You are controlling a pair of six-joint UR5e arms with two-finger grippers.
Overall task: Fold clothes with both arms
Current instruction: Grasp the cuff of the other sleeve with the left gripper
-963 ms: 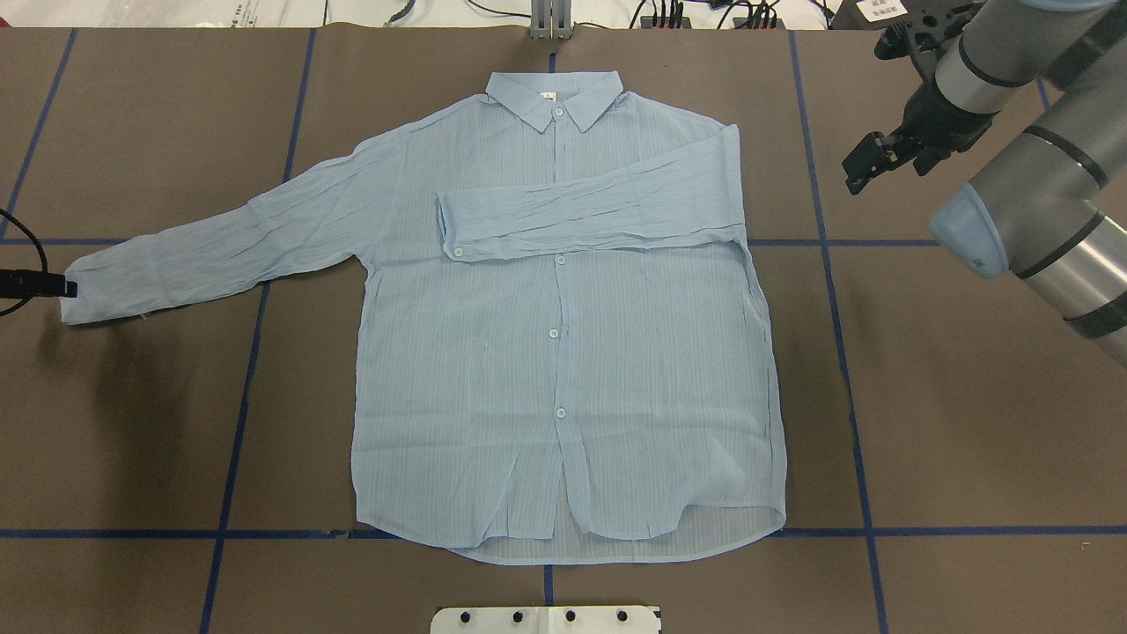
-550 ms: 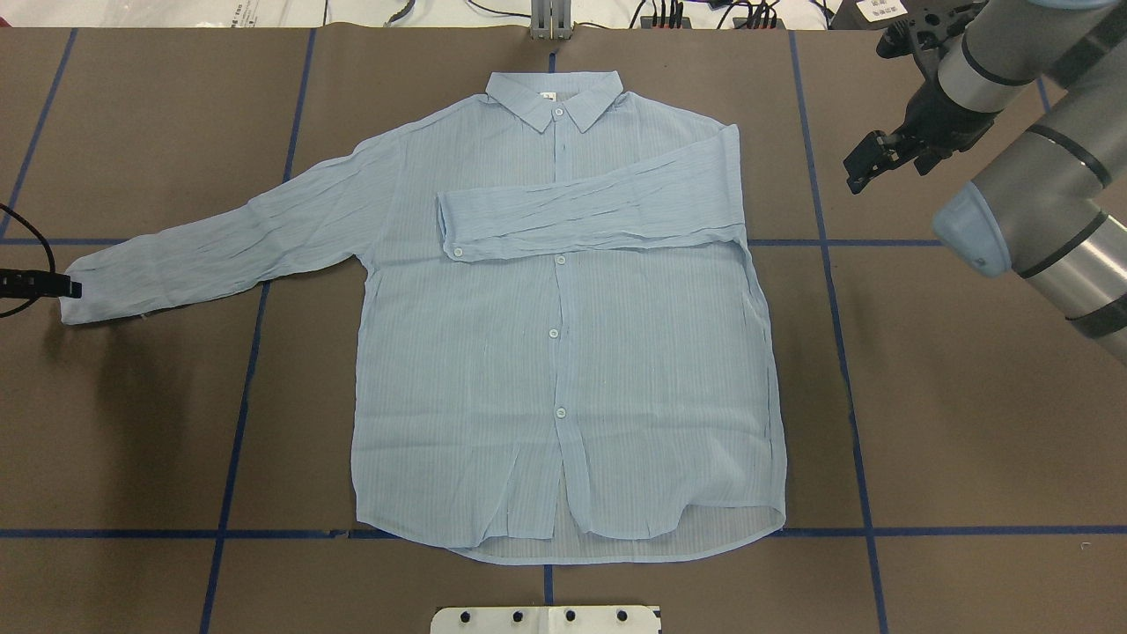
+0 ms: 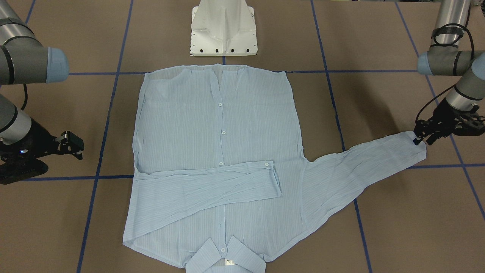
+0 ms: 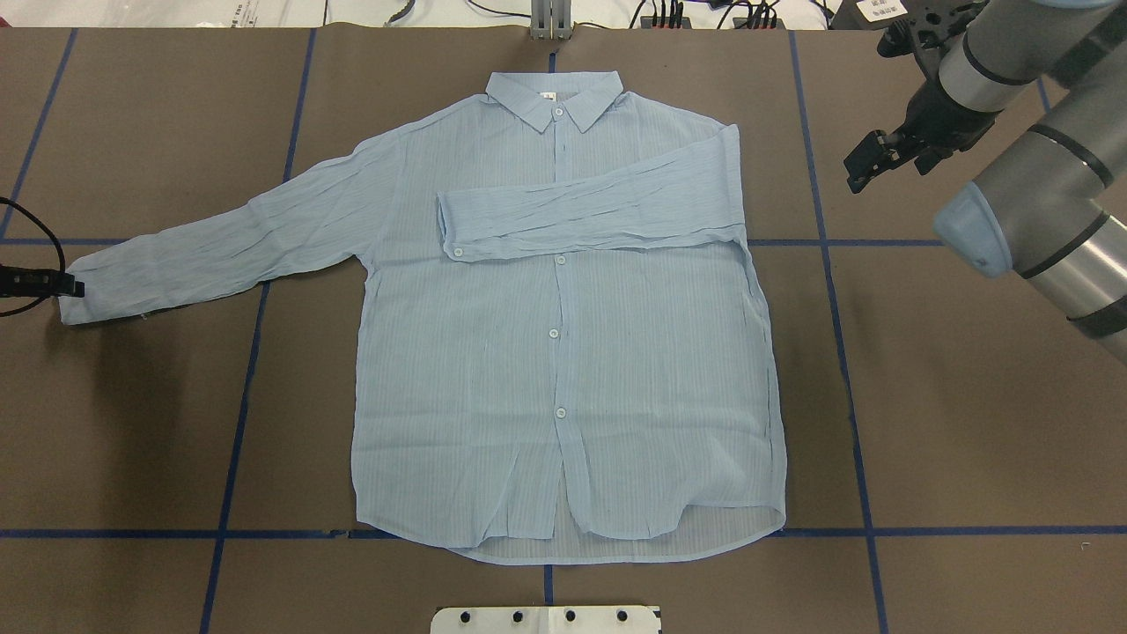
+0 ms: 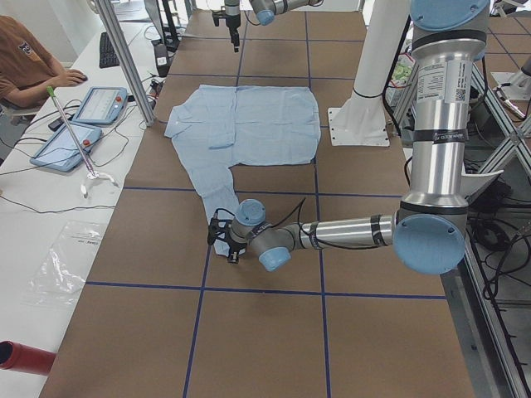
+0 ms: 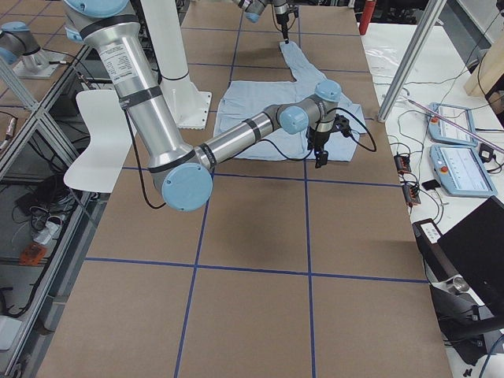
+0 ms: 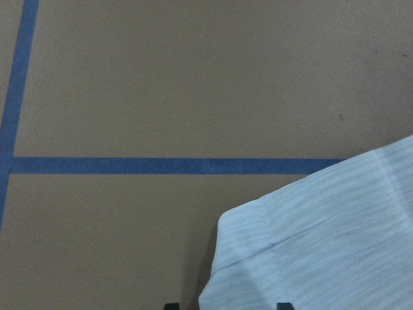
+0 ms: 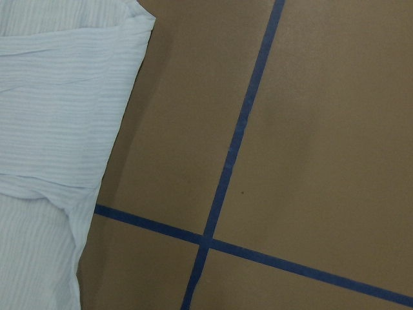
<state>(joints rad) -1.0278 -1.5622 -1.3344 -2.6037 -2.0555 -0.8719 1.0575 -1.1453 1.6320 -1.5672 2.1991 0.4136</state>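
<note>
Shirt (image 4: 563, 352), thin, finely striped, crinkled, lies flat on the brown surface (image 4: 968, 396); left hand (image 4: 70, 286) spread astride its outstretched cuff (image 7: 258, 258), right hand (image 4: 858, 165) parted beside its shoulder.

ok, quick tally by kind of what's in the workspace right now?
Shirt: 1
Grippers: 2 (left gripper at the outstretched sleeve's cuff, right gripper off the cloth)
White pedestal: 1
Total: 4
</note>
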